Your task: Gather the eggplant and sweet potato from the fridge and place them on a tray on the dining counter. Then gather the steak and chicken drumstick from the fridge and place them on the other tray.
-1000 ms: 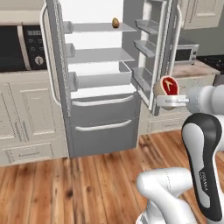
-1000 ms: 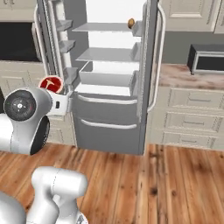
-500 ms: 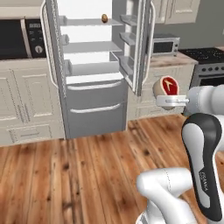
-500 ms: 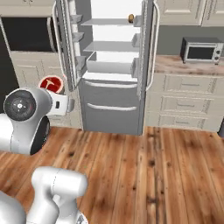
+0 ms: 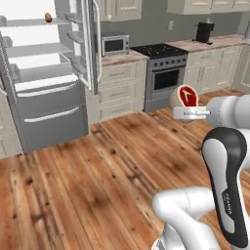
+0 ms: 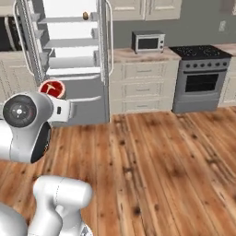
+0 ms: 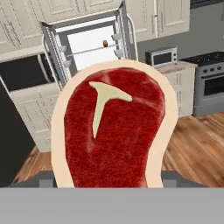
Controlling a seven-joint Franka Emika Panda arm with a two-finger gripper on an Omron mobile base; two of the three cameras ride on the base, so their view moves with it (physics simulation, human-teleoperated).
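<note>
My gripper [image 5: 189, 110] is shut on the steak [image 5: 187, 95], a red-topped piece with pale cream sides, and holds it in the air at the right of the left base view. The right base view has the steak [image 6: 51, 88] above my gripper [image 6: 55, 99] at the left. Close up in the hand view, the steak [image 7: 111, 131] hides the fingertips. The fridge [image 5: 46, 105] stands with its doors open at the far left, some way off. On its top shelf lies the chicken drumstick [image 5: 49, 17], a small tan-brown lump [image 6: 85, 15], also small in the hand view [image 7: 105, 43].
A microwave [image 5: 115, 44] sits on the cream cabinet counter right of the fridge, then a stove [image 5: 165, 73] and a black coffee machine [image 5: 203, 31]. Wooden floor [image 5: 97, 166] lies open between me and the cabinets.
The whole scene has slid left as the base turned away from the fridge, which now looks farther off. Stove and more cabinets came into view. The steak stays in my gripper.
</note>
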